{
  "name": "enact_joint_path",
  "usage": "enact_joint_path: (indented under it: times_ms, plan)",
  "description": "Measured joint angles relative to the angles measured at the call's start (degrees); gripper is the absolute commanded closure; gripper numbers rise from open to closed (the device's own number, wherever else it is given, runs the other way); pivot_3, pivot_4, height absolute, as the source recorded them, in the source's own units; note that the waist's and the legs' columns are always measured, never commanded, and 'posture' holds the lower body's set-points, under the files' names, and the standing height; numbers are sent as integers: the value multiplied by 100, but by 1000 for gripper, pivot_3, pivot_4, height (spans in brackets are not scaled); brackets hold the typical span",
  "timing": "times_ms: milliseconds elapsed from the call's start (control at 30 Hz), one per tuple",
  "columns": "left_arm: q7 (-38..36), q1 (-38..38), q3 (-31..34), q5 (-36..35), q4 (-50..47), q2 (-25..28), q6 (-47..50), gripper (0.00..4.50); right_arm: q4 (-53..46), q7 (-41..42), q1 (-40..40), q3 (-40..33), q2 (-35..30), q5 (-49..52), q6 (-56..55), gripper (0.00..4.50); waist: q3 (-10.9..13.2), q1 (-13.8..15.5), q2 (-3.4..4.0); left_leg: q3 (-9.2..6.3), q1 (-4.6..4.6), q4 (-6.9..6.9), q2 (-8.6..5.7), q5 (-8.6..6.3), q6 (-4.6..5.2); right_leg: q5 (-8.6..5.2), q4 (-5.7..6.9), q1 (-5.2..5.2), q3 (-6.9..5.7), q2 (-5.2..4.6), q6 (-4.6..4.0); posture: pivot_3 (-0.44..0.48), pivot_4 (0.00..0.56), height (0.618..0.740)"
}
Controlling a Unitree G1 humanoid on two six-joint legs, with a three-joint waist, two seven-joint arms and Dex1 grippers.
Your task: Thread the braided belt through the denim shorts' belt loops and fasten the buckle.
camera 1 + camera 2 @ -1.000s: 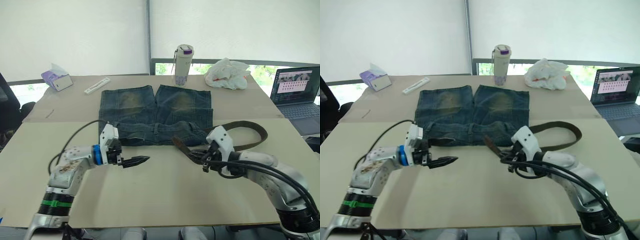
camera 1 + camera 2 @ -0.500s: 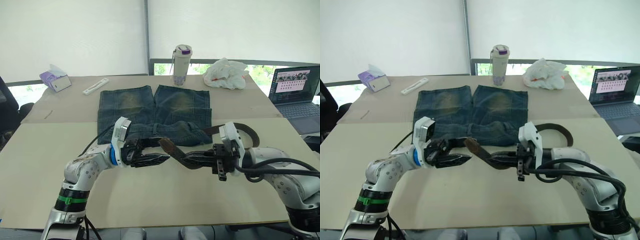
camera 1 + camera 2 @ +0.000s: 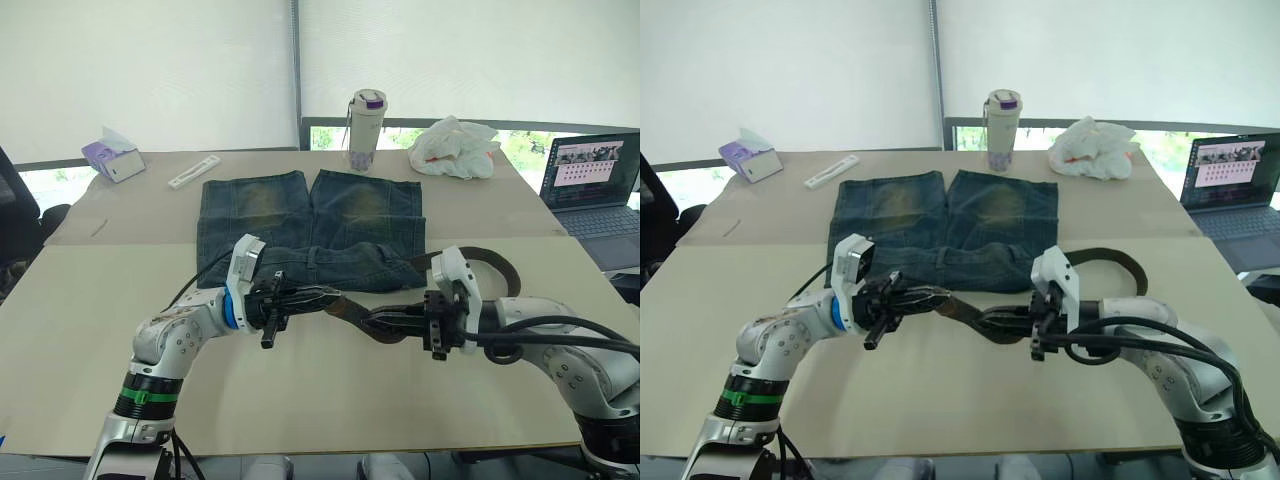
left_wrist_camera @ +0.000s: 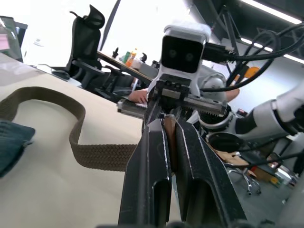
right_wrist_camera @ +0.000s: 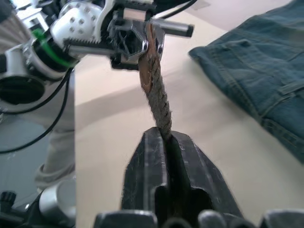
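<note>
While both pincers pinch it, braided belt (image 3: 352, 312) tip runs left-right, above table (image 3: 330, 400)

One belt (image 3: 470, 258), one shorts (image 3: 312, 228), one bottle (image 3: 365, 130), one laptop (image 3: 592, 180) — two grippers (image 3: 325, 296) (image 3: 378, 319).

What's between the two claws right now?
A short raised stretch of the braided belt spans from left claw to right claw, seen in the eye views.

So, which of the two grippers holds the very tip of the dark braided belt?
The left gripper does: its fingers pinch the tip of the dark olive-brown braided belt. The right gripper grips the strap further along, toward the loop lying on the table.
</note>
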Motion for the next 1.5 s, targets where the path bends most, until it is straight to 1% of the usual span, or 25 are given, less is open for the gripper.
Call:
enact_joint_path:
  times_ms: [67, 100, 167, 233, 333, 367, 433, 500, 633, 667, 700, 800, 933, 1067, 1100, 1167, 1233, 1267, 1300, 1400, 1433, 1500]
  plan:
    - [301, 25, 51, 78, 56, -211, -83, 4500, -3, -182, 48, -401, 32, 226, 3, 2044, 0, 10, -1, 0, -2, 0, -1, 0, 0, 0, -1, 2, 0, -3, 0, 0, 150, 740]
    - [628, 30, 122, 98, 147, -416, -88, 4500, -2, -377, 150, -838, 97, 468, -1, 1681, 0, 39, -1, -5, -4, 1, -2, 0, 0, 0, -6, 5, -3, -4, 1, 0, 150, 740]
    - [1148, 44, 210, 144, 309, -690, -80, 4500, -2, -609, 339, -1437, 77, 894, 33, 1056, 2, 70, -4, -5, -6, 2, -6, 0, 0, 1, -8, 7, -2, -7, 3, 0, 150, 740]
    - [1748, 14, 331, 162, 502, -1011, -29, 4500, -57, -837, 607, -1920, 21, 1499, 153, 1056, 2, 88, -5, -6, -11, 1, -8, -1, 2, 1, -10, 7, -1, -9, 4, 0, 150, 740]
    - [2152, -41, 450, 63, 689, -1319, 129, 4500, -387, -1178, 857, -2005, 33, 2254, 231, 1056, 2, 55, -4, -4, -11, 0, -4, -2, 3, 1, -6, 6, 2, -4, 5, 0, 150, 740]
    - [2281, -88, 511, -48, 720, -1448, 224, 4500, -562, -1311, 943, -1886, 73, 2397, 260, 1056, 2, 39, -5, -4, -10, 0, -1, -2, 3, 1, -5, 7, 1, 0, 5, 0, 150, 740]
    - [2570, -278, 703, -369, 836, -1694, 483, 4500, -868, -1659, 1137, -1325, 315, 2403, 297, 1056, 2, 3, -6, -3, -9, 0, 3, -2, 3, -18, -5, 6, -1, 6, 38, 0, 150, 740]
    - [2759, -416, 899, -732, 852, -1810, 765, 4500, -846, -2113, 1347, -752, 926, 2246, 277, 1056, 2, -28, -6, -1, -8, -1, 7, -2, 3, -21, -3, 5, 2, 9, 42, 0, 150, 740]
    - [3010, -452, 1281, -1379, 851, -1762, 1243, 4500, -186, -2791, 1555, -296, 2034, 1647, -193, 1056, 0, -30, 2, -1, -8, 0, 0, -2, 3, -13, 2, -3, 6, 3, 30, 0, 150, 740]
    - [3033, -452, 1322, -1445, 850, -1744, 1292, 4500, -108, -2841, 1565, -284, 2125, 1558, -266, 1056, 0, -22, 3, -2, -8, 1, -2, -2, 3, -11, 3, -3, 6, 2, 26, 0, 150, 740]
    - [3060, -448, 1367, -1522, 843, -1700, 1335, 4500, -6, -2949, 1551, -290, 2357, 1443, -430, 1056, 0, -19, 3, -2, -7, 1, -5, -2, 3, -6, 2, -2, 5, 1, 17, 0, 150, 740]
    - [3123, -397, 1441, -1640, 773, -1623, 1438, 4500, 380, -3355, 1369, -592, 3412, 1702, -1017, 1056, 1, -19, 5, -5, -4, -3, -3, -2, 2, 0, 1, -3, 5, 2, 7, 0, 150, 740]
    - [3185, -395, 1448, -1727, 702, -1628, 1437, 4500, 448, -3460, 1355, -703, 3768, 2084, -1305, 1056, 1, -9, 6, -5, -6, -3, -9, -2, 2, 1, -4, -3, 4, -6, 6, 0, 150, 740]
    - [3198, -391, 1448, -1751, 644, -1639, 1428, 4500, 447, -3429, 1287, -671, 3676, 2113, -1334, 1056, 1, -22, 7, -4, -3, -4, -10, -2, 2, 0, -3, -3, 4, -3, 6, 0, 150, 740]
    - [3200, -389, 1448, -1753, 644, -1647, 1425, 4500, 447, -3429, 1260, -668, 3680, 2113, -1339, 1294, 1, -29, 7, -4, -2, -4, -9, -2, 2, 0, -3, -3, 4, -1, 5, 0, 150, 740]
    - [3199, -387, 1442, -1751, 630, -1650, 1406, 4500, 452, -3428, 1214, -670, 3685, 2113, -1402, 1965, 1, -42, 7, -3, -2, -6, -10, -2, 2, 0, -3, -3, 4, 0, 6, 0, 150, 740]
    - [3196, -384, 1437, -1750, 614, -1647, 1393, 4500, 452, -3410, 1208, -666, 3670, 2113, -1416, 2535, 1, -43, 7, -2, -2, -6, -10, -2, 2, 0, -4, -3, 4, 0, 6, 0, 150, 740]
    - [3196, -381, 1439, -1749, 610, -1644, 1384, 4500, 453, -3351, 1208, -624, 3580, 2070, -1417, 2940, 1, -42, 7, -2, -2, -6, -10, -2, 2, 0, -4, -3, 5, -1, 6, 0, 150, 740]
    - [3196, -377, 1437, -1748, 610, -1642, 1383, 4500, 453, -3300, 1208, -594, 3504, 2042, -1417, 3228, 1, -41, 7, -1, -2, -5, -14, -2, 2, 0, -5, -2, 5, -2, 6, 0, 150, 740]
    - [3195, -308, 1420, -1742, 609, -1639, 1384, 4500, 453, -3255, 1207, -537, 3460, 1997, -1417, 4323, 1, -37, 7, -4, -2, -6, -26, -2, 2, 0, -6, -3, 5, -3, 6, 0, 150, 740]
    - [3194, -289, 1408, -1735, 609, -1639, 1377, 4500, 455, -3256, 1206, -538, 3461, 1998, -1438, 4485, 1, -36, 7, -5, -2, -6, -26, -2, 2, 0, -6, -3, 4, -3, 6, 0, 150, 740]
    - [3191, -289, 1401, -1734, 605, -1633, 1346, 4500, 464, -3256, 1199, -531, 3459, 1998, -1454, 4485, 1, -36, 7, -4, -2, -6, -26, -2, 2, 0, -6, -3, 5, -4, 6, 0, 150, 740]
